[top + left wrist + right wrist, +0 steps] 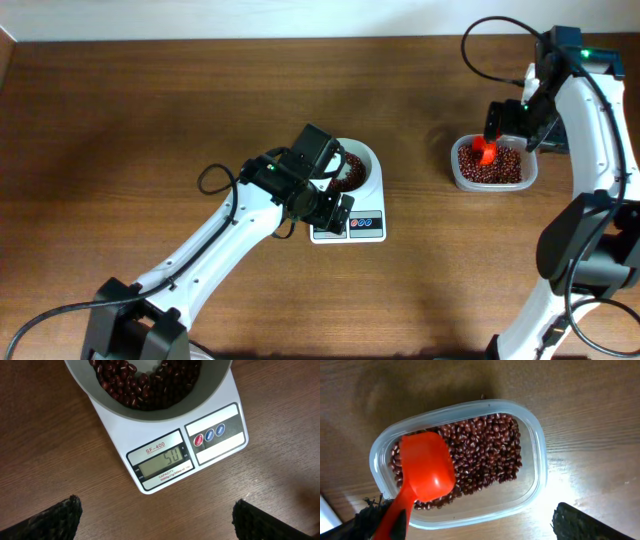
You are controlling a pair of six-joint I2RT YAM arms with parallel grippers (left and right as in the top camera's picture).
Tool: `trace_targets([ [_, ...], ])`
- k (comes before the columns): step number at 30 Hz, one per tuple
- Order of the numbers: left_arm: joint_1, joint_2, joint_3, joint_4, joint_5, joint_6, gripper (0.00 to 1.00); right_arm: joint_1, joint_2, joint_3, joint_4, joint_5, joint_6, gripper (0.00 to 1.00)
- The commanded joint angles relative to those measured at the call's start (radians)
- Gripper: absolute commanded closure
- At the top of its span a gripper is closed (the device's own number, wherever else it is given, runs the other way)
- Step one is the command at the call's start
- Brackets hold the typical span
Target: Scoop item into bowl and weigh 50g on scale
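The beans (pixel 145 380) I'm weighing sit in a dark heap in the white bowl (pixel 150 412), and the bowl stands on the scale (pixel 227 452), covering its platform. The display (pixel 162 462) reads 50, with a red button (pixel 198 440) and two blue ones to its right. The scale rests near the middle of the wooden table (pixel 150 110).

My left gripper (pixel 156 505) hovers just in front of the scale's display end, jaws spread wide with nothing between them.

Well off to the right is the clear plastic tub (pixel 536 460), holding more beans. An orange-red scoop (pixel 427 472) with an empty cup lies over the tub's near end. Its handle runs down to the lower-left finger (pixel 372 517) of my right gripper (pixel 467 512). The two fingers show far apart at the frame's corners, so they are not clamping the handle.
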Motion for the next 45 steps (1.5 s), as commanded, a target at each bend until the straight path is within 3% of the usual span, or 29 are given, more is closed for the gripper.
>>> trace_targets([
  [1, -0.003, 0.007, 0.0, -0.002, 0.0, 0.016, 0.01, -0.05, -0.033, 0.017, -0.019, -0.057, -0.01, 0.01],
  [3, -0.003, 0.007, 0.0, -0.001, 0.0, 0.016, 0.01, -0.074, -0.033, 0.017, -0.116, 0.033, -0.003, 0.01],
  [5, -0.003, 0.007, 0.0, -0.002, 0.0, 0.016, 0.01, -0.091, -0.032, 0.016, -0.115, 0.188, 0.126, 0.01],
  [14, -0.003, 0.007, 0.0, -0.001, 0.0, 0.016, 0.01, -0.094, -0.032, 0.016, 0.008, 0.007, 0.119, 0.01],
  [35, -0.003, 0.012, 0.0, -0.002, 0.0, 0.016, 0.01, -0.095, -0.032, 0.016, 0.014, 0.008, 0.122, 0.01],
  [38, -0.003, -0.095, 0.0, 0.041, -0.074, 0.011, 0.01, -0.094, -0.032, 0.016, 0.014, 0.008, 0.122, 0.01],
  [41, -0.002, -0.407, 0.0, 0.236, -0.322, 0.013, 0.01, -0.095, -0.032, 0.016, 0.014, 0.008, 0.122, 0.02],
  [45, 0.134, -0.702, -0.001, 0.221, -0.235, 0.013, 0.01, -0.095, -0.032, 0.016, 0.014, 0.008, 0.122, 0.01],
])
